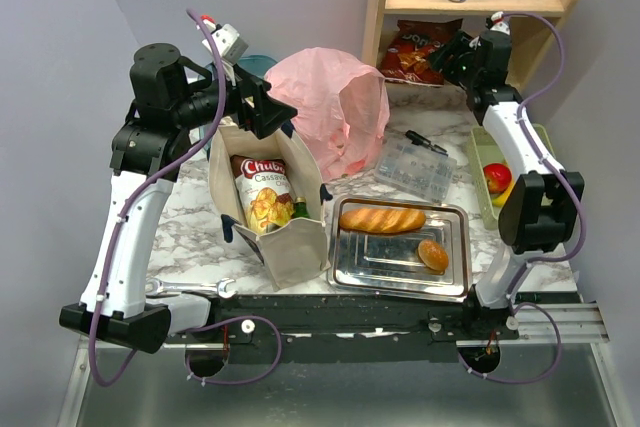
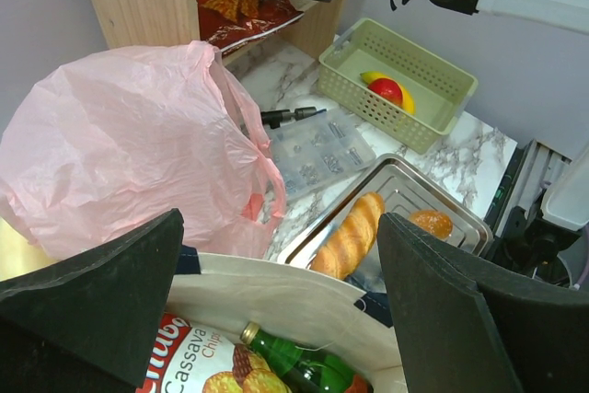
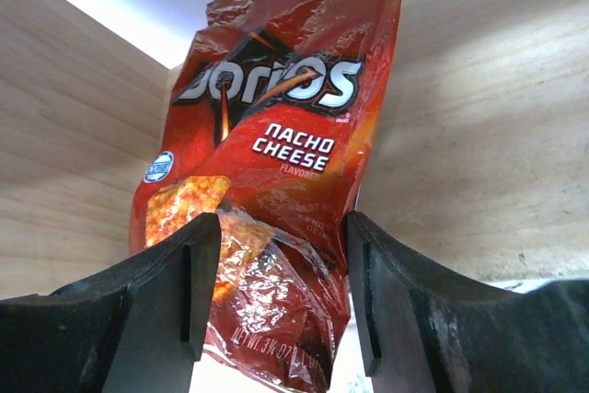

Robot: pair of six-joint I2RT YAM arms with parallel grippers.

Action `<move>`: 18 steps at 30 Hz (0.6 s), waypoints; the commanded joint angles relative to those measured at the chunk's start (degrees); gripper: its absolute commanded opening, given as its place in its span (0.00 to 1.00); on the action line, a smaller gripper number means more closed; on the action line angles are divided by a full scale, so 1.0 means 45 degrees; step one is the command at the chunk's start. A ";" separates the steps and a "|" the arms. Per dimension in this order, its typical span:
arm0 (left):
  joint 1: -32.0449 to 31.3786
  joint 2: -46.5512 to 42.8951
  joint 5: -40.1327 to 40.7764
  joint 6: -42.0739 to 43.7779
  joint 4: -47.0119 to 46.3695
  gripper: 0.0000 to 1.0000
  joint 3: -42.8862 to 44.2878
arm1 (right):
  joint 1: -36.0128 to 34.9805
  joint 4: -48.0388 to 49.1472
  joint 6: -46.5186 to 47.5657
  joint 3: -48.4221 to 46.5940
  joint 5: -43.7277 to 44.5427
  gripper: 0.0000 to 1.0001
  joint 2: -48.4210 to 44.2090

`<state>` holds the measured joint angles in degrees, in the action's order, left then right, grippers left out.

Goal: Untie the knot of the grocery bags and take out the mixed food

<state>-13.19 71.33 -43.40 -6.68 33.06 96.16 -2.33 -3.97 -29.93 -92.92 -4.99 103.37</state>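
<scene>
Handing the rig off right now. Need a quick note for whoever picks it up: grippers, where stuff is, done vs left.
Left gripper: open, empty, hovering over the canvas tote.
Right gripper: inside the shelf cubby, fingers either side of the Doritos bag; can't tell if it is clamped.
Pink bag: mouth open, looks untied; inside not visible.
Done: apple and banana are in the green basket.
Left: cassava chips and green bottle are in the tote and need taking out.
</scene>
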 commanded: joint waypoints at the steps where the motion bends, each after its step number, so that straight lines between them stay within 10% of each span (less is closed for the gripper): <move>1: 0.0011 -0.0207 -0.0235 0.0150 -0.0083 0.88 0.0027 | -0.0098 -0.0947 0.0772 -0.0843 0.0244 0.58 0.1030; 18: 0.0019 -0.0578 0.0141 0.0961 0.0657 0.88 -0.0633 | -0.0205 0.1349 0.2179 -0.0637 -0.3133 0.62 0.1558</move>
<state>-13.19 70.52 -43.31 -3.92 34.83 94.32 -2.04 0.40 -22.59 -97.76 -13.76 110.08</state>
